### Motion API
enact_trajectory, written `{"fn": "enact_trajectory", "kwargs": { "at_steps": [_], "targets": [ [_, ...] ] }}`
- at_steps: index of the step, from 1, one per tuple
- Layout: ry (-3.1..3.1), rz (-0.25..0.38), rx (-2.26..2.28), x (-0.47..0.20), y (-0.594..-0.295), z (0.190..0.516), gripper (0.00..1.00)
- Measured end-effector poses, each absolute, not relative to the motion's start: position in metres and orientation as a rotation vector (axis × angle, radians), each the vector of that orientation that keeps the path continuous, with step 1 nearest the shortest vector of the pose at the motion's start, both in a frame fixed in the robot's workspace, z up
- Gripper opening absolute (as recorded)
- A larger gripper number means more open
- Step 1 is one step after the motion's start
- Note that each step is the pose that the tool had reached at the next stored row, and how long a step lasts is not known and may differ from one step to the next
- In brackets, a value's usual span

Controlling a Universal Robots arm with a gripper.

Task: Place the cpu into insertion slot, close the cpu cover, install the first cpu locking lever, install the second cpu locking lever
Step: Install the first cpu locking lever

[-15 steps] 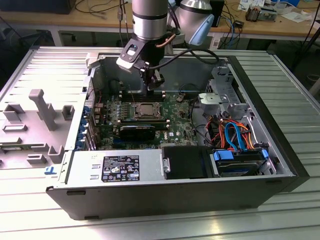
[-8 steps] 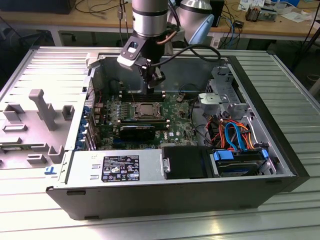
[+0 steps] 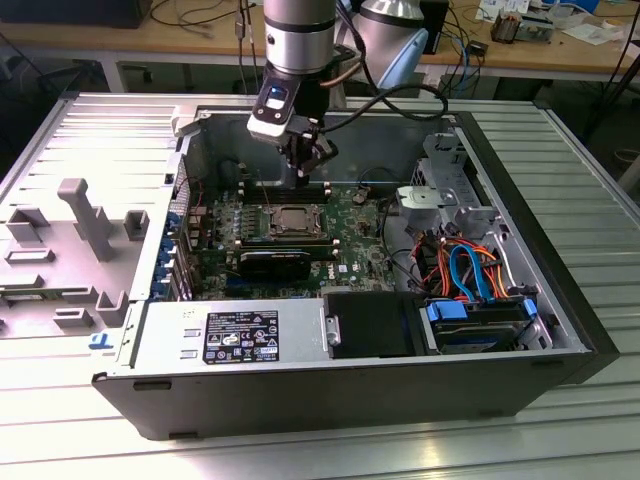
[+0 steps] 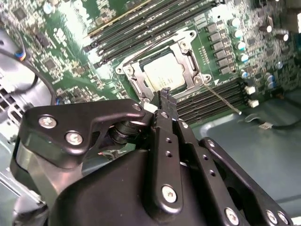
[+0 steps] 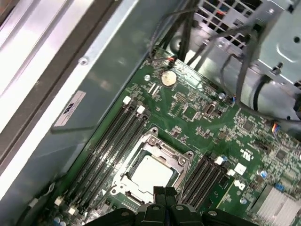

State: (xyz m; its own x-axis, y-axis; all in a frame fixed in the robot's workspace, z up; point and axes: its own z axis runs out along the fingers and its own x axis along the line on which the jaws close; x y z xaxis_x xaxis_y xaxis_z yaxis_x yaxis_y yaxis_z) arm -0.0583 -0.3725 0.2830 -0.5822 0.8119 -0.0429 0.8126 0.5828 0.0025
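The cpu (image 4: 163,75) (image 5: 150,173) lies flat in the insertion slot (image 3: 293,218) on the green motherboard, its silver top showing. The cpu cover (image 4: 196,70) (image 5: 165,149) lies down around it as a silver frame. One thin wire lever (image 4: 222,99) sticks out from a socket corner across the memory slots. Another lever (image 4: 149,47) runs along the socket's edge. My gripper (image 3: 303,180) (image 4: 164,92) (image 5: 164,190) hangs a little above the socket's edge, shut with nothing between its fingers.
The open computer case (image 3: 560,250) walls in the board on all sides. Black memory slots (image 5: 115,132) flank the socket. A drive cage (image 3: 445,190), coloured cables (image 3: 465,265) and a power supply (image 3: 235,335) stand nearby. A grey fixture (image 3: 90,215) sits at the exterior view's left.
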Motion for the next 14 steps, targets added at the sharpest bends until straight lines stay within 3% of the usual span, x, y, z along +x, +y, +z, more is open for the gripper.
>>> {"fn": "enact_trajectory", "kwargs": {
  "at_steps": [14],
  "targets": [
    [2.985,-0.017,0.832,-0.0583,-0.3725,0.2828,0.11]
  ]
}}
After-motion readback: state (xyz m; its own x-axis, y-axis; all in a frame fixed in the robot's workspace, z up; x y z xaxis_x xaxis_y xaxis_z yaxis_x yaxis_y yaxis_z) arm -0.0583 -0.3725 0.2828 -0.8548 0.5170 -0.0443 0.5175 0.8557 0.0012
